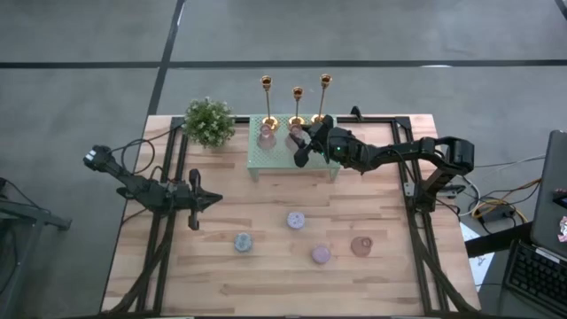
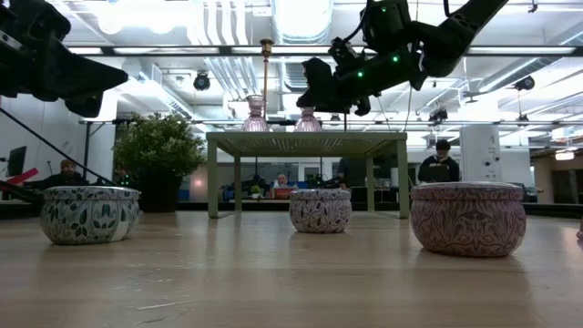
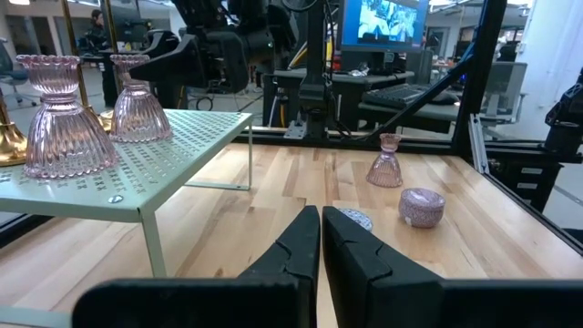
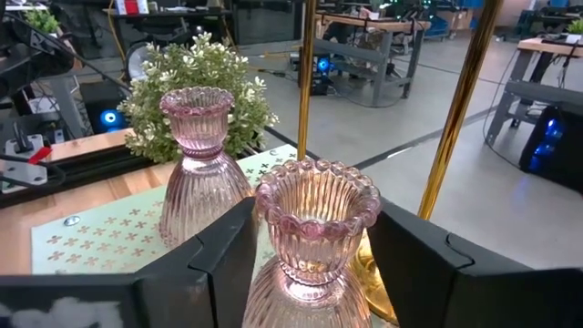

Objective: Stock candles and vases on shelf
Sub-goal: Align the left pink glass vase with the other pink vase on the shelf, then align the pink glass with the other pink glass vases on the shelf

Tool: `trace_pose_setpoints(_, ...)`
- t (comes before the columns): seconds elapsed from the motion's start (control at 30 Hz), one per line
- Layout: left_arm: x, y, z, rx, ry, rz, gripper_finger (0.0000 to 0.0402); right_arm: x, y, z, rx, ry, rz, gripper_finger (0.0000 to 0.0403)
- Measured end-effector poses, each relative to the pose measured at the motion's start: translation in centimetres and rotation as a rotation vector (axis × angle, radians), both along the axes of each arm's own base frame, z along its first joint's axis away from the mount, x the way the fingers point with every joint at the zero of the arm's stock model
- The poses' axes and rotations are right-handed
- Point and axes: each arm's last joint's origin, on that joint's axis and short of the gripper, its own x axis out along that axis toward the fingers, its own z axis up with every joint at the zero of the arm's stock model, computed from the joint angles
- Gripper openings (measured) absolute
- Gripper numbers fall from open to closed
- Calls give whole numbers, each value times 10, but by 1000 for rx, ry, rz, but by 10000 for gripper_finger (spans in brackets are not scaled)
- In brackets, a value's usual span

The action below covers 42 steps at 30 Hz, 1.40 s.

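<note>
The pale green shelf point(image 1: 292, 158) stands at the table's far middle. Two pink ribbed vases point(image 1: 266, 135) point(image 1: 296, 131) stand on their bases on its mesh top. My right gripper point(image 4: 314, 228) is level over the shelf and open, with a finger on either side of the right-hand vase's neck point(image 4: 314, 264); a narrow gap shows on each side. A third vase point(image 1: 361, 245) stands on the table at the near right. The three candles point(image 1: 295, 220) point(image 1: 243, 241) point(image 1: 321, 255) sit on the wood in front of the shelf. My left gripper point(image 1: 215, 200) waits shut above the table's left side.
A leafy potted plant point(image 1: 209, 121) stands left of the shelf. Three tall gold candlesticks point(image 1: 297, 93) rise from the back of the shelf top, and one gold base point(image 4: 369, 273) sits close to the flanked vase. Bare wood lies near the front edge.
</note>
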Motion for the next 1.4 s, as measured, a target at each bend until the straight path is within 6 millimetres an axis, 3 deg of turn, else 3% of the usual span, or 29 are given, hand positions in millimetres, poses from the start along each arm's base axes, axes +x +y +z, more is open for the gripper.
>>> trace_pose_setpoints(0.23,0,0,0,0,0,0,21,-1,0,2,-17,4,3,236)
trace_pose_setpoints(0.67,0,0,0,0,0,0,21,-16,12,25,-13,52,34,304)
trace_pose_setpoints(1.0,0,0,0,0,1,0,21,-31,47,48,-30,95,140,322)
trace_pose_setpoints(1.4,0,0,0,0,1,0,21,-57,109,66,-75,199,361,317)
